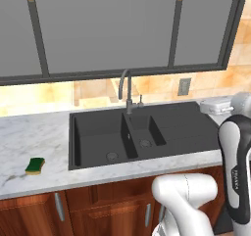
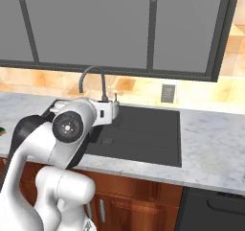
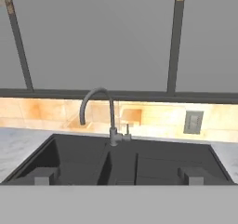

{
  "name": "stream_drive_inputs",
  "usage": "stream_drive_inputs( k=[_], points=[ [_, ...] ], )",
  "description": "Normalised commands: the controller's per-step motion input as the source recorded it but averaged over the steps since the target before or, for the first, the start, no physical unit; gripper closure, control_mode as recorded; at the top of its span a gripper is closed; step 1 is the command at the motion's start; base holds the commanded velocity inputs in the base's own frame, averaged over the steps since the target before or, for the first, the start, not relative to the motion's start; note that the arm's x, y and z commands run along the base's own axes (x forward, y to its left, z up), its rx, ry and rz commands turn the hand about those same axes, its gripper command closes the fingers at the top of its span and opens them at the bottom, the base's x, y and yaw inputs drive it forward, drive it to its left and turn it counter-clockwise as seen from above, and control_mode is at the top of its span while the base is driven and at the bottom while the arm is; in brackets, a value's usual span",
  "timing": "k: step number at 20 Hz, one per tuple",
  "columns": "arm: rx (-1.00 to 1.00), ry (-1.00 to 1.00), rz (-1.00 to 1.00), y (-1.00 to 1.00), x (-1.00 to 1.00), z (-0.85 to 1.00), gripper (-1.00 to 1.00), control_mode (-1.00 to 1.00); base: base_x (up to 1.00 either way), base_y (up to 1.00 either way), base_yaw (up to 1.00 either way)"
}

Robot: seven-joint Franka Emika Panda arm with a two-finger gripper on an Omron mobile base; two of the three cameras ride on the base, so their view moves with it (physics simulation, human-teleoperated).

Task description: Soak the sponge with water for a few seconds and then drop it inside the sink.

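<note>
Sitting sunk into the marble worktop (image 1: 29, 137), the dark double-basin sink (image 1: 98, 132) holds nothing but its fittings: the larger left basin shows a round drain (image 1: 112, 156), the smaller right basin another drain (image 1: 144, 143), and a flat ribbed draining area runs off to the right of them. A grey gooseneck faucet (image 1: 126, 88) rises from the back rim between the basins, its spout curving toward the left basin, with a small lever just beside its base. The sponge (image 1: 35, 165), green on top over yellow, lies on the worktop well to the left of the sink, near the front edge and apart from everything else. The worktop around it is bare marble, as is the stretch right of the sink in the right base view. Above the tiled backsplash a dark-framed window (image 1: 108, 29) spans the wall, and a wall outlet (image 1: 184, 86) sits on the tiles to the right of the faucet. In the hand view the pincer (image 3: 117, 176) hangs over the front of the sink, facing the faucet, its two tips spread wide apart with nothing between them.
</note>
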Motion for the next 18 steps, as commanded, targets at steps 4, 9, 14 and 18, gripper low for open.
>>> stream_drive_inputs(
  k=[4, 9, 14, 18],
  points=[
    [0.00, -0.12, 0.08, -0.05, 0.51, -0.08, -1.00, -1.00, 0.00, 0.00, 0.00],
    [0.00, -0.09, 0.08, 0.00, 0.43, -0.12, -1.00, -1.00, 0.00, 0.00, 0.00],
    [0.00, -0.01, 0.13, 0.00, 0.24, -0.14, -1.00, -1.00, 0.00, 0.00, 0.00],
    [-0.03, 0.02, 0.12, 0.24, 0.19, -0.08, -1.00, -1.00, 0.00, 0.00, 0.00]
  ],
)
